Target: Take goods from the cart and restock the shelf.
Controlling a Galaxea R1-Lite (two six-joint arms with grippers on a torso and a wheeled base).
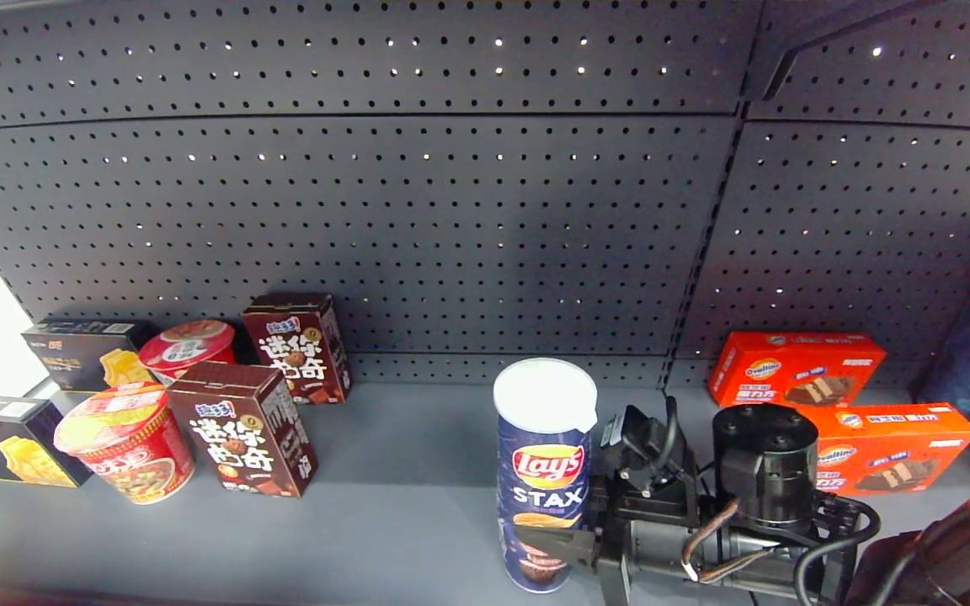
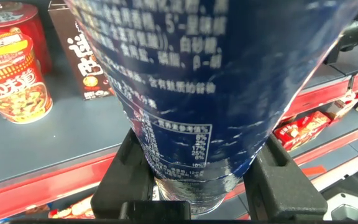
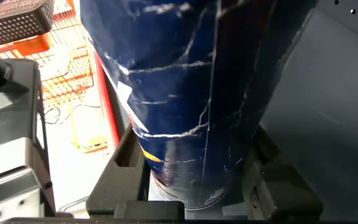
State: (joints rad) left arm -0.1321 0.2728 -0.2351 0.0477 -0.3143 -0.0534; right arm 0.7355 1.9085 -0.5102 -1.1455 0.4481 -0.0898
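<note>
dark blue with a white lid, the chips can [image 1: 544, 471] stands upright near the front of the grey shelf [image 1: 418, 471], roughly midway along it. the right end effector [image 1: 546, 549] is closed on the lower part of this can, and its arm comes in from the robot's right side. in the right wrist view the black fingers [image 2: 129, 177] press against opposite sides of the can's printed wall. whether the can's base rests on the shelf board cannot be told.

the left end effector [image 3: 197, 183] is closed on a second dark blue can [image 3: 191, 81], gripping it near its lower end. past the first can the orange wire cart [image 3: 73, 81] stands on the floor.

stock on the shelf, in front of the perforated back panel [image 1: 451, 236]:

- robot's left of the chips can, well apart from it: two upright brown boxes, one near the front [image 1: 242, 425] and one at the back panel [image 1: 298, 345].
- just beside the brown boxes: two red cup noodles, one at the front [image 1: 125, 442] and one behind it [image 1: 186, 347].
- at the far left end: two black boxes, front [image 1: 1, 438] and back [image 1: 81, 349].
- robot's right of the chips can: two orange boxes lying flat, one against the back panel [image 1: 796, 366], the other just in front of it [image 1: 889, 446].
</note>
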